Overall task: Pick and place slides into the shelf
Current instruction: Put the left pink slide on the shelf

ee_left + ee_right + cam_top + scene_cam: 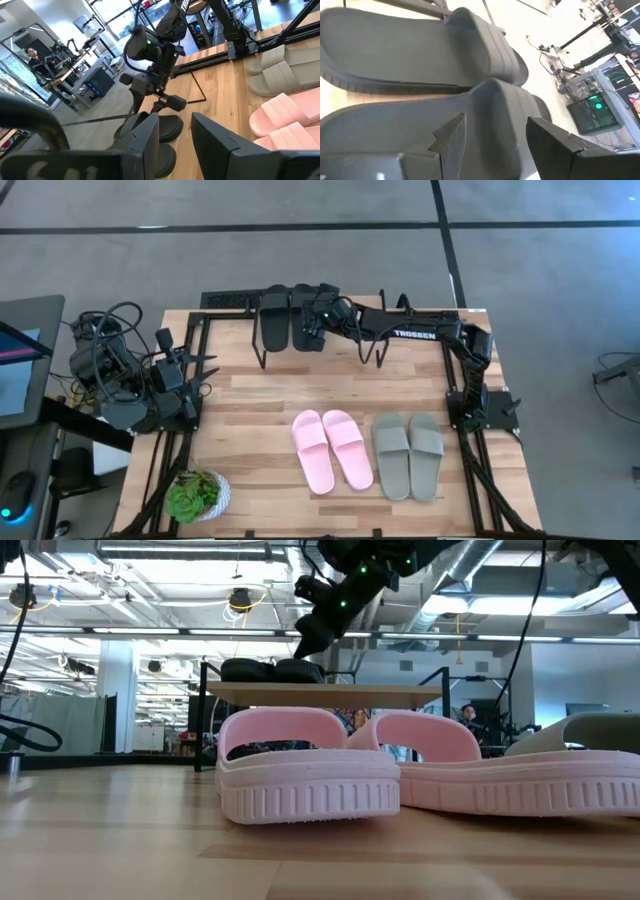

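Note:
Both black slides [288,315] lie side by side, soles down, on the left part of the shelf [320,693], at the table's far edge. My right gripper [318,320] is open and reaches down to them. In the right wrist view its fingers [447,135] stand on either side of the strap [495,100] of one black slide. The low view shows no gap between the gripper [310,640] and the slides [275,670]. The pink pair [331,450] and the grey-green pair [408,456] lie on the table near its front edge. My left gripper [175,122] is open and waits at the table's left side.
A small potted plant [197,495] stands at the table's near left corner. Black frame rails [455,380] run along both sides of the table. The shelf's right part [425,318] lies under my right arm. Bare wood lies between the shelf and the pairs on the table.

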`<state>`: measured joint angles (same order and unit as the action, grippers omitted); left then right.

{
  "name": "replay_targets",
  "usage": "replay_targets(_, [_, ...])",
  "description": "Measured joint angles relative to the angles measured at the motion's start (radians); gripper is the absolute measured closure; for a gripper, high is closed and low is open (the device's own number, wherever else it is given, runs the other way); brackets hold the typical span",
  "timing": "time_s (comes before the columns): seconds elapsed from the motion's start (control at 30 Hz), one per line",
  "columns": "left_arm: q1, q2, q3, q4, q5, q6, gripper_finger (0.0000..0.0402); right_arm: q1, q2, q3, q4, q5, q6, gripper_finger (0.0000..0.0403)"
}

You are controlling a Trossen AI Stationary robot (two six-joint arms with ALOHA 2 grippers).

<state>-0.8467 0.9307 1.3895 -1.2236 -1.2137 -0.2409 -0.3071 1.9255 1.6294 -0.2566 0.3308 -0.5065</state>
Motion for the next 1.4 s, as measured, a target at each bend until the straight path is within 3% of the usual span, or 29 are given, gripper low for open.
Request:
replay_targets(0.4, [0.0, 0.0, 0.0, -0.022, 0.0, -0.007, 0.0297, 0.038, 0.0, 0.14, -0.332, -0.02, -0.017, 0.0219])
replay_targets(0.57, [0.0, 0.001, 0.0, -0.024, 0.005, -0.016, 0.0297, 0.082, 0.0, 0.257, -0.575, -0.022, -0.009, 0.0219])
replay_targets(0.73, [0.0, 0.007, -0.001, -0.024, 0.014, -0.021, 0.0297, 0.142, -0.001, 0.381, -0.835, -0.109, 0.041, 0.0222])
replay_targets(1.0, [0.0, 0.005, -0.1, -0.013, -0.009, -0.031, 0.0297, 0.262, -0.023, 0.54, -1.186, -0.131, 0.17, 0.0241])
replay_targets(1.2, [0.0, 0.005, -0.202, 0.106, -0.015, -0.016, 0.0297, 0.374, -0.142, 0.544, -1.202, -0.126, 0.287, 0.0257])
replay_targets(1.4, [0.0, 0.006, -0.305, 0.342, 0.017, 0.126, 0.0297, 0.526, -0.234, 0.544, -1.204, -0.096, 0.395, 0.0273])
